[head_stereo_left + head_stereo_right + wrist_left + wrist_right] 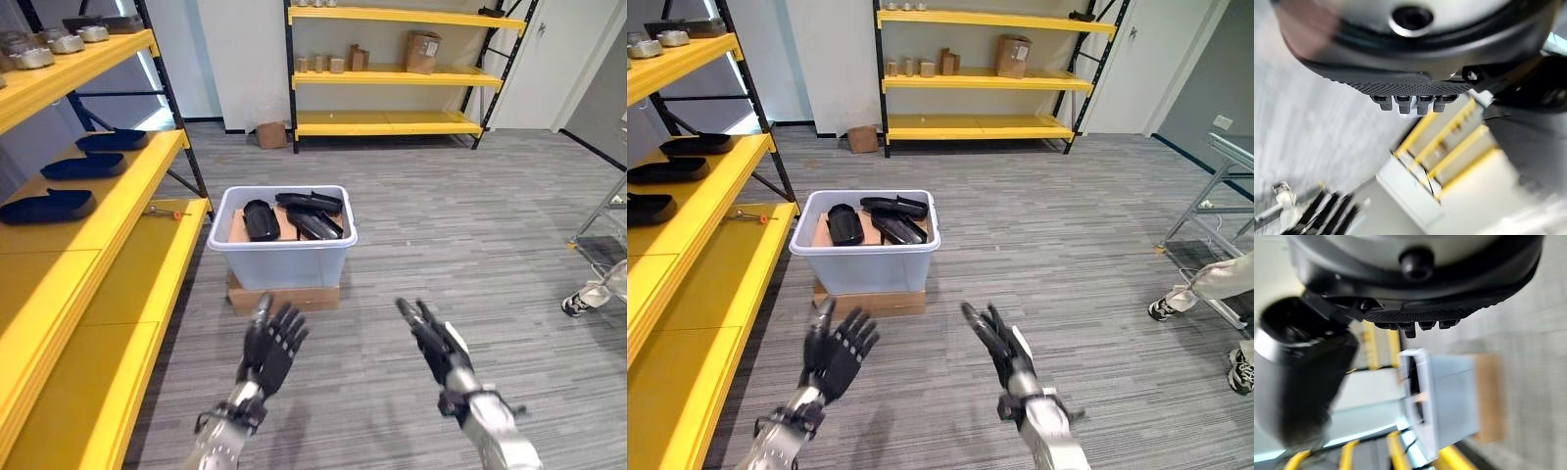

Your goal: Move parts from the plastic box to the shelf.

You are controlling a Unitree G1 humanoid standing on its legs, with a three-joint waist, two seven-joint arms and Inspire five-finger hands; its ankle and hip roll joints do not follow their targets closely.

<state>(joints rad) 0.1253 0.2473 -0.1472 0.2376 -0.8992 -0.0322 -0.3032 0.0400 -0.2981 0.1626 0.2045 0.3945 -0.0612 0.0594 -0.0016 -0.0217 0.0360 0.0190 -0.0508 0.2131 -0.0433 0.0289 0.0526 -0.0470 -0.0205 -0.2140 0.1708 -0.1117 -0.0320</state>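
A pale plastic box (282, 262) stands on a flat cardboard base (284, 297) on the floor ahead, next to the yellow shelf (108, 245) on my left. Several black parts (294, 215) lie inside it. Three more black parts (83, 166) rest on the shelf's middle level. My left hand (271, 345) and right hand (439, 348) hover in front of the box, both open with straight fingers and holding nothing. The right wrist view shows the box (1444, 401) past the right hand's fingers (1415, 327).
A second yellow shelf (392, 73) with small boxes stands against the far wall. Grey metal parts (49, 44) sit on the left shelf's top level. A person's shoe (578, 304) and a metal frame (602, 235) are at the right. Grey carpet floor lies between.
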